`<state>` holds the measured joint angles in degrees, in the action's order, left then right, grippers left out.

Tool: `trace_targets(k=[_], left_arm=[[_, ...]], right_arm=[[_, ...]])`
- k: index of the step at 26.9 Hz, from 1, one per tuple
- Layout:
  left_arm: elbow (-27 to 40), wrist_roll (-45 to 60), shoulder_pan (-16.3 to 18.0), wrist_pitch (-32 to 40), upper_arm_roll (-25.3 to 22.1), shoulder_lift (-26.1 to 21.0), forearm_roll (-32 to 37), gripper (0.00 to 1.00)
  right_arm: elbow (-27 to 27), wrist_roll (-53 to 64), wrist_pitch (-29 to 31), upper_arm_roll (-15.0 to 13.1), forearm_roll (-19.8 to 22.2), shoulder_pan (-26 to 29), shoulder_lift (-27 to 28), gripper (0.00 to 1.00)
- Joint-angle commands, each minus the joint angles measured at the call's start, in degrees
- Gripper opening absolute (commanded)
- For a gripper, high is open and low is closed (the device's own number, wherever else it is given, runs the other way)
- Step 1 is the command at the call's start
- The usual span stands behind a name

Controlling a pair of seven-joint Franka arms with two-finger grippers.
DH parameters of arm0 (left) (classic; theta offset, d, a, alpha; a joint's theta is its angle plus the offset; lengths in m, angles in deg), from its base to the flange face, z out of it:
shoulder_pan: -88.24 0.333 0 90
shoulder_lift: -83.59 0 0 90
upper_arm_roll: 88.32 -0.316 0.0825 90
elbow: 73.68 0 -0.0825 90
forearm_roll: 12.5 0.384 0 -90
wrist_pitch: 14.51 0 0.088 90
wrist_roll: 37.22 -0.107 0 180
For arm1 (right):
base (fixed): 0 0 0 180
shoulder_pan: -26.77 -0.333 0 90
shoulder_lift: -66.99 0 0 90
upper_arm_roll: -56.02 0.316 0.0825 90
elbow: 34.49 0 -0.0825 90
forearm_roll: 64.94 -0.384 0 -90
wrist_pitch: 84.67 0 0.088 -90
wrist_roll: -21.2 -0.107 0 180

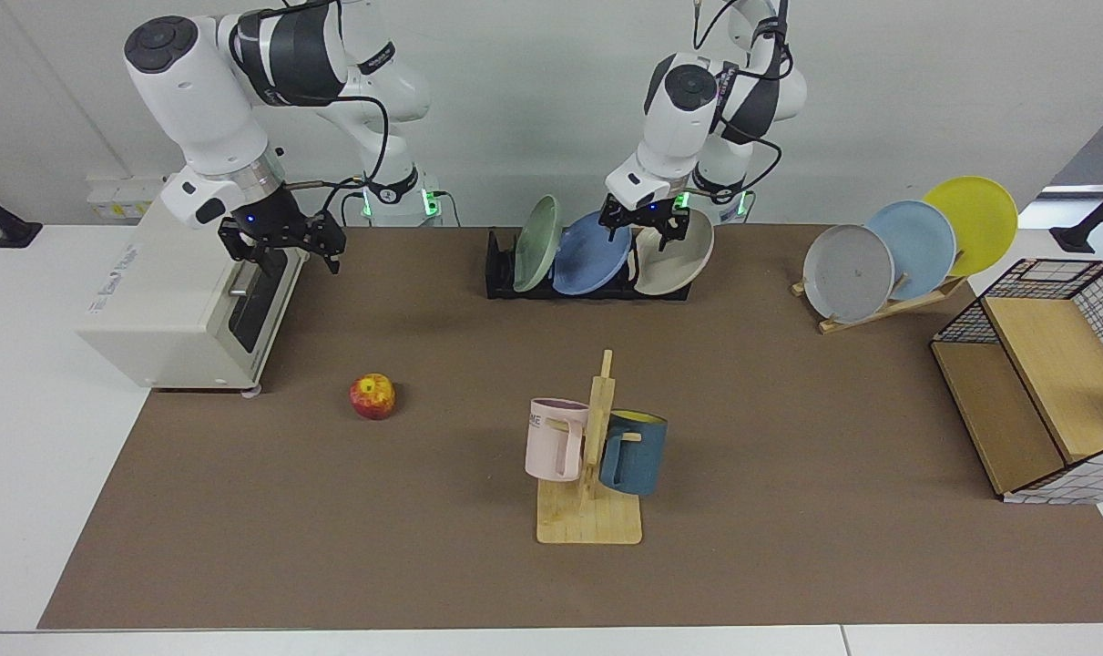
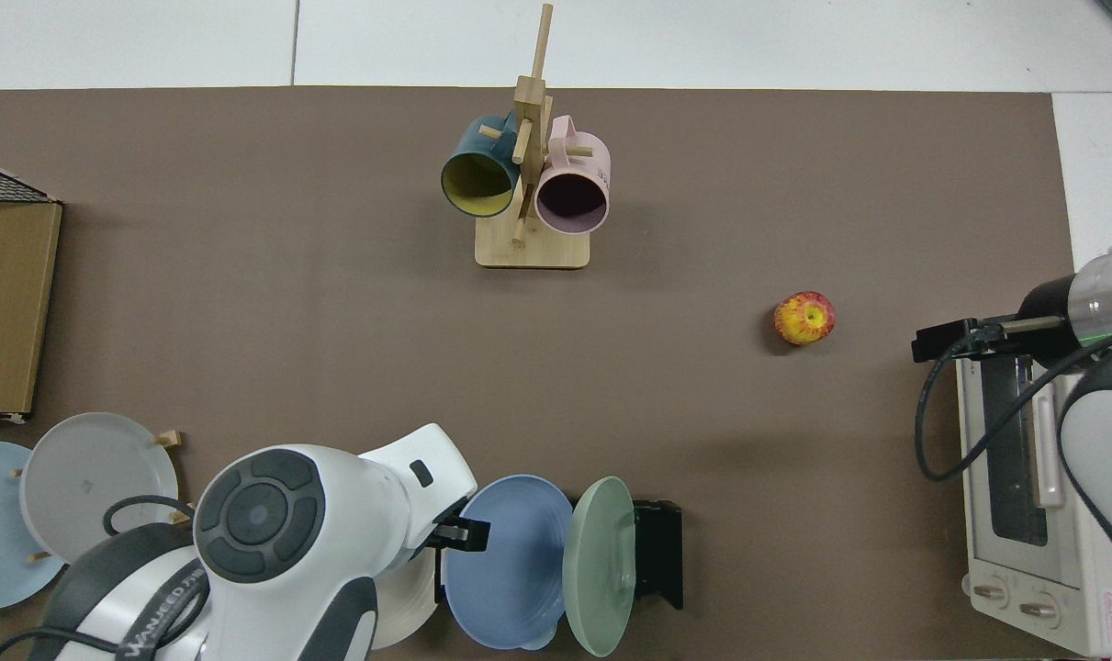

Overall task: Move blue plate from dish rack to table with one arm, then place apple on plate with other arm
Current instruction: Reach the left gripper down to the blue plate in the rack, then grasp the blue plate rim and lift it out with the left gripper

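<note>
Risk sits at the dish rack (image 1: 587, 278): the left gripper (image 1: 640, 222), fingers parted and empty, hangs over the blue plate (image 1: 590, 252), wedged between green and beige neighbours, so a skewed descent could jostle either. Three plates stand racked, three more on the wooden stand, two mugs, one apple (image 1: 372, 396) on the table (image 1: 788, 437). The right gripper (image 1: 282, 239) waits open by the toaster oven.

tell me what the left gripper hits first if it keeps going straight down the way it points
Probably the top rim of the blue plate in the dish rack: the left gripper hangs open above it, though the beige plate sits close beside.
</note>
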<state>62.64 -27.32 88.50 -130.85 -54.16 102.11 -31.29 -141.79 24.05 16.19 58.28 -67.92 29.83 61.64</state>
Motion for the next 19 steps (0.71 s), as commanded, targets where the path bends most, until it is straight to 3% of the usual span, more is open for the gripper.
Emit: trace_targets(k=[1,7,11,19], left_arm=[[2.99,0.73,-0.26,-4.24,1.25,0.99,-1.42,1.00],[4.30,0.91,-0.26,-6.88,3.37,0.90,-1.42,0.97],[4.66,2.31,-0.26,-7.59,4.77,0.90,-1.42,0.84],[4.13,3.11,-0.08,-6.80,5.13,0.64,-1.42,0.17]], right_arm=[[-0.01,-1.09,-0.05,0.02,-0.10,-0.08,-0.45,1.00],[-0.01,-1.09,-0.05,0.02,-0.10,-0.08,-0.45,1.00],[-0.01,-1.09,-0.05,0.02,-0.10,-0.08,-0.45,1.00],[-0.01,-1.09,-0.05,0.02,-0.10,-0.08,-0.37,1.00]])
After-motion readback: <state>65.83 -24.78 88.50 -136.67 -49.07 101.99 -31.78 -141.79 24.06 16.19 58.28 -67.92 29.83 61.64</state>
